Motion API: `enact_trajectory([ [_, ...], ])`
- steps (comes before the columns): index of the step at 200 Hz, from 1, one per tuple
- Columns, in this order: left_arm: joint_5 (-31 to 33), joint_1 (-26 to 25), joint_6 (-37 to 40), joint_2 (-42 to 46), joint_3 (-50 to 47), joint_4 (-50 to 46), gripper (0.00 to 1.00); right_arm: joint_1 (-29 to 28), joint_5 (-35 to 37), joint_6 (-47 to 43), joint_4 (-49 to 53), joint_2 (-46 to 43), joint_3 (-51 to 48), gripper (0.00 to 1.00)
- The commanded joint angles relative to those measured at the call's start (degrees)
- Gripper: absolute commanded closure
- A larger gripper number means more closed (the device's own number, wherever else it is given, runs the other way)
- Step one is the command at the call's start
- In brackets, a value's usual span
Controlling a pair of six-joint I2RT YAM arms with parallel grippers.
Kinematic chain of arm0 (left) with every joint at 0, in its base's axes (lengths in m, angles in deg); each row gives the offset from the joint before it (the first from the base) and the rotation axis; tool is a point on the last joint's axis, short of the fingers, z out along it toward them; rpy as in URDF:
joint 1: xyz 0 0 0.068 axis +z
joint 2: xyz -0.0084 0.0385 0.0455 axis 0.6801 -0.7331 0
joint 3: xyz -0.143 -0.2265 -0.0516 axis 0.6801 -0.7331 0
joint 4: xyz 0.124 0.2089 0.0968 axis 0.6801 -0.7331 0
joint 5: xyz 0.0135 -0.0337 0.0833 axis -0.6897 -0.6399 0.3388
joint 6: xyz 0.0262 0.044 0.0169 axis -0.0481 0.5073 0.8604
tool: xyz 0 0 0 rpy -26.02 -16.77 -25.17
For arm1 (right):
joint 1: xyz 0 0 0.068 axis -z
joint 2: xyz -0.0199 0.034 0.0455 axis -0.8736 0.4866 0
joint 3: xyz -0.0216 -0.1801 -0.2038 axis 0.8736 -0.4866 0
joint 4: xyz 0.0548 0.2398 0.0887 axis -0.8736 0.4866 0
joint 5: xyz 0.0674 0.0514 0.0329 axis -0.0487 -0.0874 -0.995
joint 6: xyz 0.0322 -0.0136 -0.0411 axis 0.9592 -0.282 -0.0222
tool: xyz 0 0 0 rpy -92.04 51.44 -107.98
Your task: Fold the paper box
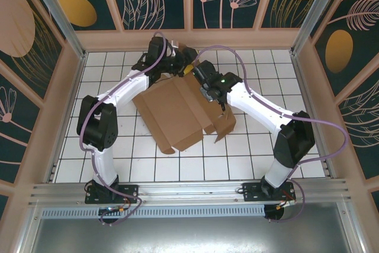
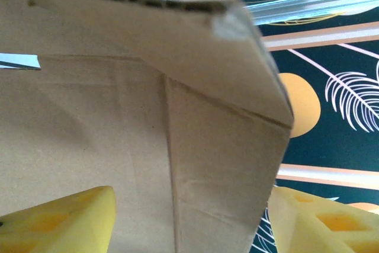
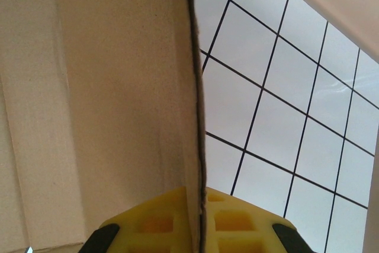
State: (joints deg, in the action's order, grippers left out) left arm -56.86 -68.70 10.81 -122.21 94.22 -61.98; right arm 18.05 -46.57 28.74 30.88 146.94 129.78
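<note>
The paper box [image 1: 174, 114] is a brown cardboard sheet, partly folded, lying mid-table with panels raised at its far and right sides. My left gripper [image 1: 185, 66] is at the box's far edge. In the left wrist view its yellow fingers [image 2: 59, 220] stand wide apart, open, with a creased cardboard panel [image 2: 207, 164] spanning the gap between them and a folded flap above. My right gripper [image 1: 208, 90] is at the box's far right. In the right wrist view the right gripper [image 3: 201, 205] is shut on the edge of an upright cardboard panel [image 3: 118, 87].
The white tiled table [image 1: 254, 158] is walled by a patterned enclosure [image 1: 331, 45]. A metal rail [image 1: 189, 191] runs along the near edge by the arm bases. Bare tiles lie near the box's front and both sides.
</note>
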Motion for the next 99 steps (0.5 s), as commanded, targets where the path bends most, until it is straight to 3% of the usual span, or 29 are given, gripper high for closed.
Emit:
enact_trajectory([
  [1,-0.83,0.2,0.89,-0.43,2.81,-0.49,0.32,-1.02,2.71,-0.62,-0.98,1.08,0.2,1.0],
  [46,-1.04,0.09,0.99,-0.67,2.57,-0.04,0.38,-2.13,4.11,-1.22,-1.25,2.2,0.57,1.0],
  [99,-1.48,0.1,1.84,-0.37,-0.04,1.1,0.77,-2.17,5.57,-1.15,-1.34,2.52,0.71,1.0],
])
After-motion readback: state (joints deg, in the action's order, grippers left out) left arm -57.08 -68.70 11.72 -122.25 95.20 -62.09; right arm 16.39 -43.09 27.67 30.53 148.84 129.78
